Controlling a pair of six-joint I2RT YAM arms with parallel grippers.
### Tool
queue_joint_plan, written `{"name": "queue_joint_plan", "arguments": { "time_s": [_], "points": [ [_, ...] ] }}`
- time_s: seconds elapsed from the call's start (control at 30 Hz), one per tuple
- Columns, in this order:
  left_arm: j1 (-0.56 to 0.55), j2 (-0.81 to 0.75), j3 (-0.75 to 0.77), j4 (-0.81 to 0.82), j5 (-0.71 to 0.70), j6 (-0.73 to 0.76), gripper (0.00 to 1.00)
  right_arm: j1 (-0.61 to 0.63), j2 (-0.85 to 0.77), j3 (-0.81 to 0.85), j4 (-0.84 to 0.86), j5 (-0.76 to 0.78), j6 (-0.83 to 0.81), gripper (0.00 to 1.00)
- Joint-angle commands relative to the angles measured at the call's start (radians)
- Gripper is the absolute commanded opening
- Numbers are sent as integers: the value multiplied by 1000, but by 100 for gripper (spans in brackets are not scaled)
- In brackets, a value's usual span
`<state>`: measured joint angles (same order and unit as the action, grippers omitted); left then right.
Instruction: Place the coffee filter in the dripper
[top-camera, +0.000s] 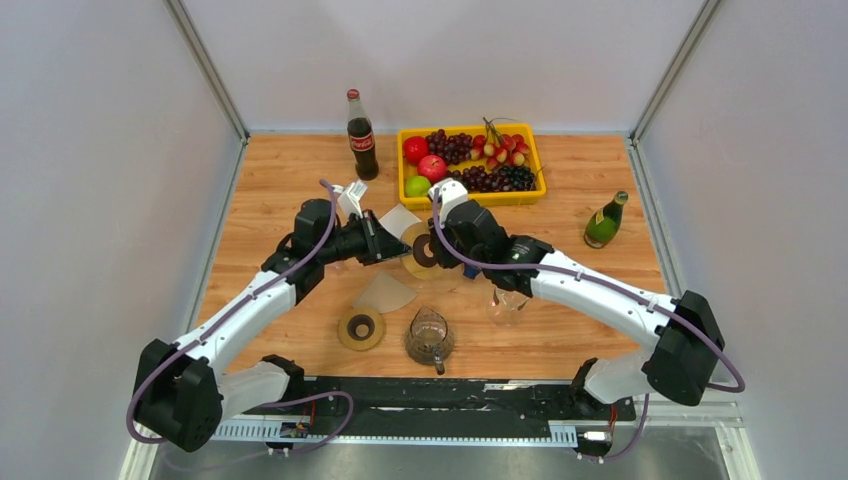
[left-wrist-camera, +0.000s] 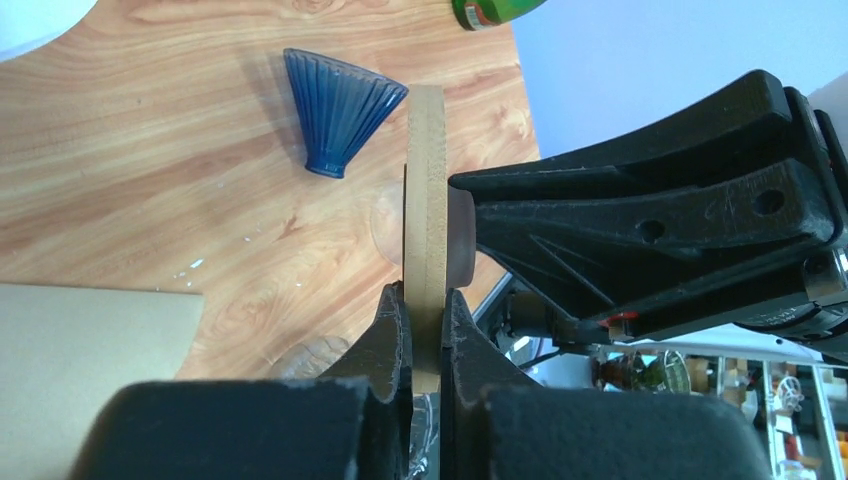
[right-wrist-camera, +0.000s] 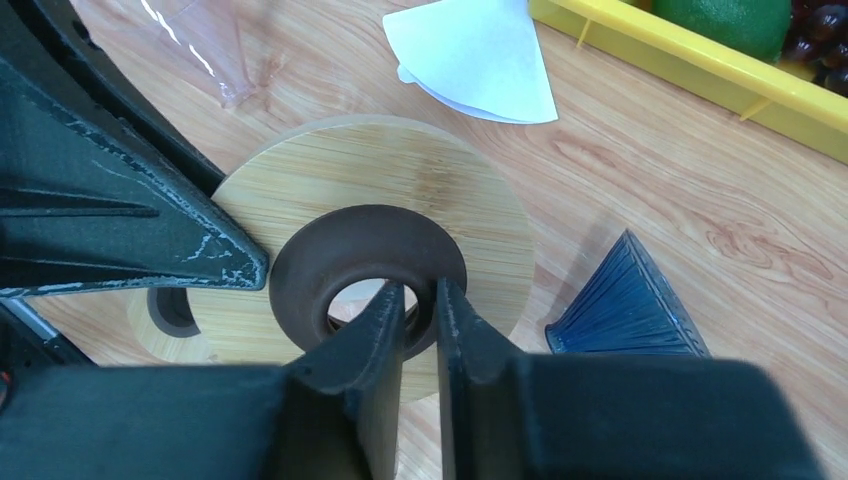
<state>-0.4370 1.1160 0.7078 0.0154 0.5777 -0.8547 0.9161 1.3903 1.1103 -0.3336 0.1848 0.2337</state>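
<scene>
Our left gripper (left-wrist-camera: 425, 300) is closed tight on the edge of the wooden disc (left-wrist-camera: 425, 180), steadying it, we judge, while our right gripper (right-wrist-camera: 420, 300) lets go of the disc's brown collar (right-wrist-camera: 330, 245). The coffee filter (right-wrist-camera: 475, 55) lies flat just beyond the disc. The blue dripper cone (right-wrist-camera: 625, 305) lies tipped beside the disc.

Top view: wooden disc (top-camera: 413, 268) partly masked by left pincer (top-camera: 400, 248) and right pincer (top-camera: 432, 248), only the left clamped on it. Near corner of white coffee filter (top-camera: 400, 218) lost under the left one. Clear glass (top-camera: 505, 305) half under the right arm. Blue dripper (right-wrist-camera: 625, 305) nearly all hidden under that arm in this view.

Left wrist: disc's lower edge lost between the fingers (left-wrist-camera: 392, 330). Green bottle (left-wrist-camera: 495, 10) cut by top edge. Pincer body blurred.

Right wrist: yellow tray (right-wrist-camera: 690, 75) ran off frame. Second disc (right-wrist-camera: 145, 325) only a sliver.
</scene>
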Motion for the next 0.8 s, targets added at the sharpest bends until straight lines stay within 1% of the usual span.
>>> {"name": "queue_joint_plan", "arguments": {
  "time_s": [0.0, 0.03, 0.1, 0.17, 0.2, 0.23, 0.27, 0.3, 0.37, 0.4, 0.43, 0.47, 0.5, 0.6, 0.63, 0.67, 0.7, 0.73, 0.77],
  "points": [
    [-9, -6, 75, 18, 28, 85, 0, 13, -74, -4, 72, -7, 52, 31],
    [-10, -12, 79, 21, 30, 99, 0, 12, -88, -9, 72, -4, 66, 40],
    [-16, -27, 90, 36, 38, 167, 0, 12, -121, -18, 71, -1, 85, 61],
    [-30, -53, 106, 27, 11, 252, 0, 11, -162, -30, 70, 0, 99, 74],
    [-43, -62, 121, 18, -24, 331, 0, 8, -186, -37, 64, 2, 113, 82],
    [-51, -85, 128, -1, -48, 370, 0, 5, -209, -45, 56, 3, 127, 90],
    [-69, -96, 137, -6, -91, 456, 0, 0, -236, -50, 40, 10, 149, 98],
    [-77, -120, 138, -10, -104, 504, 0, -7, -263, -56, 22, 22, 171, 100],
    [-106, -153, 134, -2, -137, 693, 0, -24, -317, -69, -12, 37, 219, 100],
    [-129, -161, 138, -2, -148, 739, 0, -35, -341, -74, -26, 24, 230, 100],
    [-138, -173, 141, -4, -140, 839, 0, -42, -365, -73, -37, 5, 237, 100],
    [-151, -181, 148, -4, -122, 888, 0, -49, -385, -71, -54, -24, 242, 100],
    [-155, -183, 149, 3, -112, 974, 0, -57, -405, -69, -66, -53, 253, 100],
    [-166, -211, 126, 80, -103, 1130, 0, -100, -457, -57, -144, -162, 339, 100],
    [-167, -217, 119, 92, -100, 1211, 0, -119, -466, -44, -184, -213, 370, 100],
    [-168, -229, 109, 107, -85, 1251, 0, -143, -470, -28, -225, -240, 395, 100],
    [-169, -234, 106, 111, -59, 1335, 0, -167, -473, -14, -260, -265, 421, 100],
    [-169, -238, 106, 109, -44, 1373, 0, -198, -476, 1, -291, -285, 452, 100],
    [-169, -238, 112, 105, -2, 1450, 0, -232, -482, 10, -307, -310, 478, 100]
  ]
}}
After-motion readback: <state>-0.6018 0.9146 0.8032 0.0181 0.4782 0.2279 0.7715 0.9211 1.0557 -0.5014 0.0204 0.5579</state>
